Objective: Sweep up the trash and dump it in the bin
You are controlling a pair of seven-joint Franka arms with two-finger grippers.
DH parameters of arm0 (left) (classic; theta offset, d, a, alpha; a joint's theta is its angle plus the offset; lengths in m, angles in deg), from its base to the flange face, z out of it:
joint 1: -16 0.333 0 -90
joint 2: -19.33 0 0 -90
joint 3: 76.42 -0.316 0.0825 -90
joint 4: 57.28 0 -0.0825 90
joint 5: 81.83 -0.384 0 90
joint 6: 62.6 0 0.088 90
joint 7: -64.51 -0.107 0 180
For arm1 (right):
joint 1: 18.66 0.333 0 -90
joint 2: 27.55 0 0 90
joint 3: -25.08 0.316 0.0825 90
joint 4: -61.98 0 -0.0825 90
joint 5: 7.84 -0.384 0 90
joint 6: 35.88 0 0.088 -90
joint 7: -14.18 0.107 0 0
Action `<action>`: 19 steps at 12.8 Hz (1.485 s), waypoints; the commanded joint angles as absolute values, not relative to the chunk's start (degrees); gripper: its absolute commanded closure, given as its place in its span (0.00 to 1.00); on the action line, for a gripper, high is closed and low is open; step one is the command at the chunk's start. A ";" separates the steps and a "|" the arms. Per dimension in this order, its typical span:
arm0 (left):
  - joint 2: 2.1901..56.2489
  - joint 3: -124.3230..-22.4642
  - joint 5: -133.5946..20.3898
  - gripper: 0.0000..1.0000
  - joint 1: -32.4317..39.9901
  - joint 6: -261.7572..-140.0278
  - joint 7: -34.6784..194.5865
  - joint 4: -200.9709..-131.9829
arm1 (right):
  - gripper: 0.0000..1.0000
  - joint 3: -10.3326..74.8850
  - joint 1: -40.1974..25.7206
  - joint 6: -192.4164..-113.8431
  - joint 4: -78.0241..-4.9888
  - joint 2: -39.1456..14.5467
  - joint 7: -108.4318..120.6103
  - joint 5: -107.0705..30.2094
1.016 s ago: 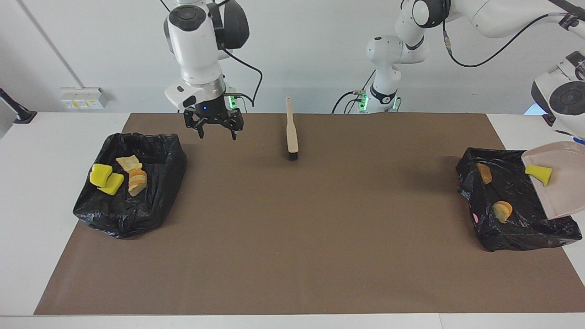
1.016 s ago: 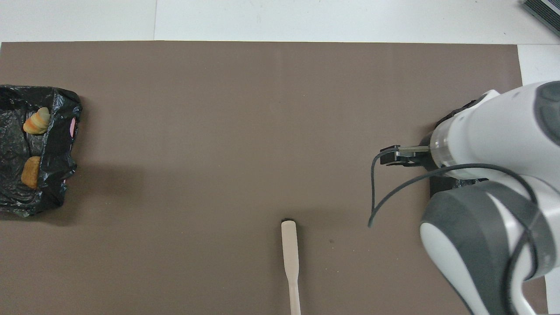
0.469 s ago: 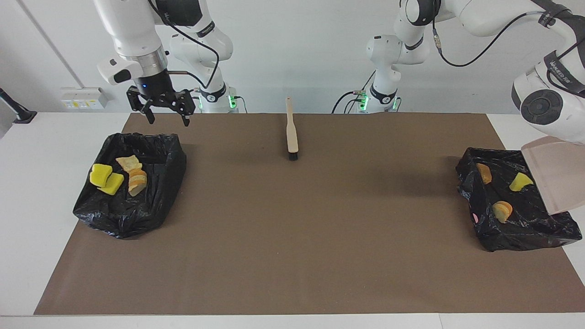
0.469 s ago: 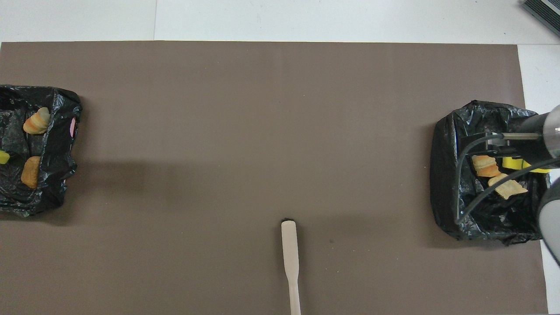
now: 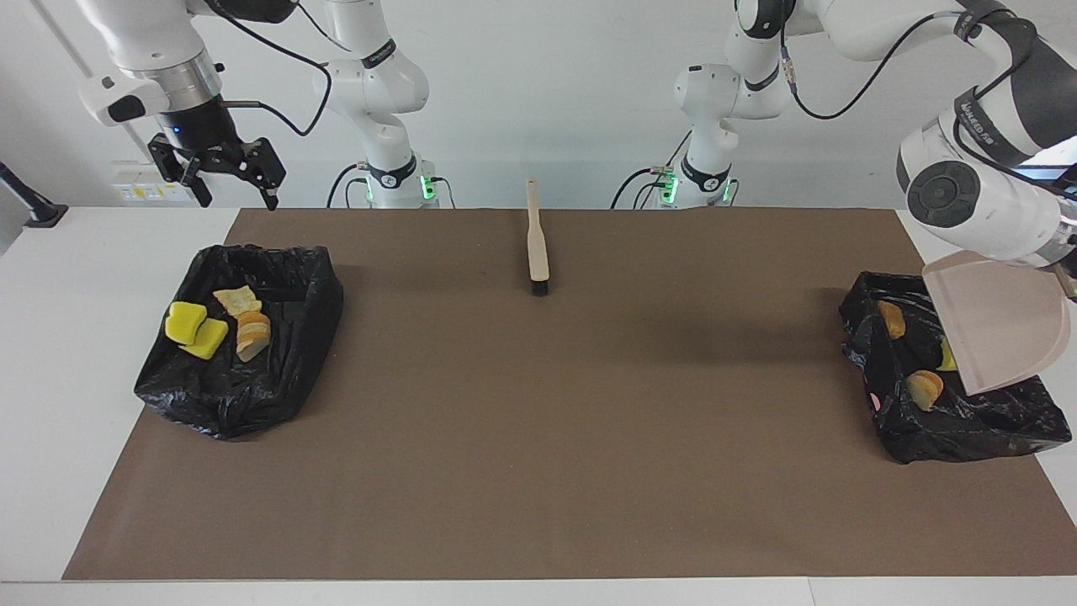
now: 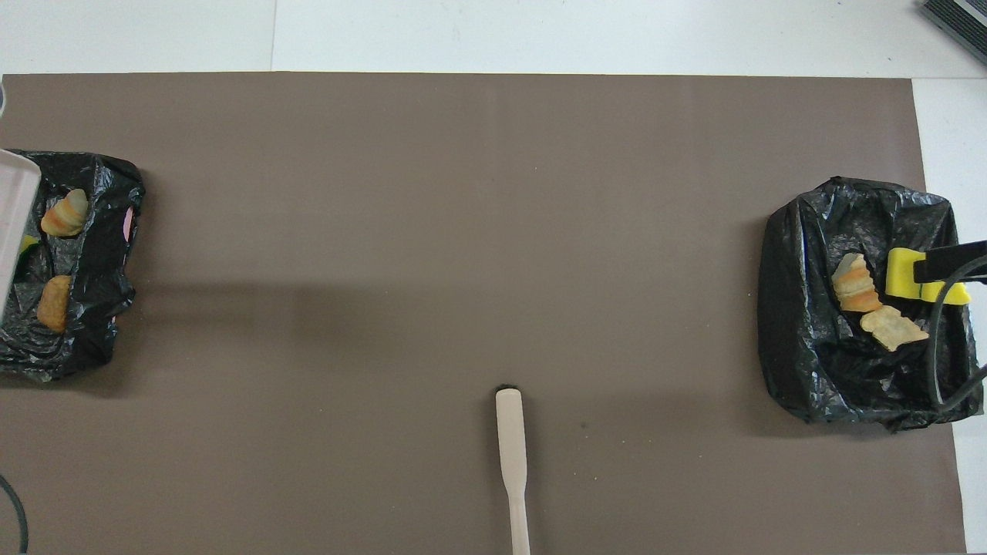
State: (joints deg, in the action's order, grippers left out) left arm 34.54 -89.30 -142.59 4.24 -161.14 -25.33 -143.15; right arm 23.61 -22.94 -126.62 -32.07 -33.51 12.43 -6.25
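Nearest the robots, at the top centre of the facing view, the brush is laid flat on the worktop, bristles pointing away from the robots, and is touched by nothing.

In the upper corner at the right arm's end, the right claw is hung in the air with its fingers spread and nothing between them. This arm is judged to be waiting.

At mid-height on the frame's edge at the left arm's end, the dustpan is held tilted, lip down, over the bin. The left claw is cut off by the frame edge. It is pressed together, and the dustpan's handle is judged to be what it pinches.

The trash is all binned: 3 scraps lie in the bin, 1 yellow scrap half hidden by the dustpan's lip, and 4 lie in the second bin at the right arm's end. No scrap is seen on the worktop.

The dump is judged nearly finished. The tilt should be kept until the pan is seen to be empty. The lip should then be raised straight up, so the loose black liner is not snagged or dragged. Only after that should the dustpan be swung clear and set down flat.
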 commanded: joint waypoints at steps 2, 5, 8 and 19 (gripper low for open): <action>32.52 -83.99 -132.67 1.00 4.04 -155.77 -19.80 -143.32 | 0.00 24.37 -23.59 -125.18 -31.97 -33.62 11.80 -5.29; 31.20 -81.18 -120.71 1.00 4.04 -154.88 -11.10 -145.33 | 0.00 26.12 -22.18 -125.18 -31.89 -33.62 11.80 -6.35; 30.50 -78.02 -109.80 1.00 3.95 -154.88 -3.46 -147.19 | 0.00 26.31 -22.18 -125.18 -31.89 -33.62 11.80 -6.35; 39.90 -58.94 -95.37 1.00 1.15 -159.53 62.00 -147.37 | 0.00 25.60 -21.04 -125.18 -31.97 -33.18 11.98 -5.65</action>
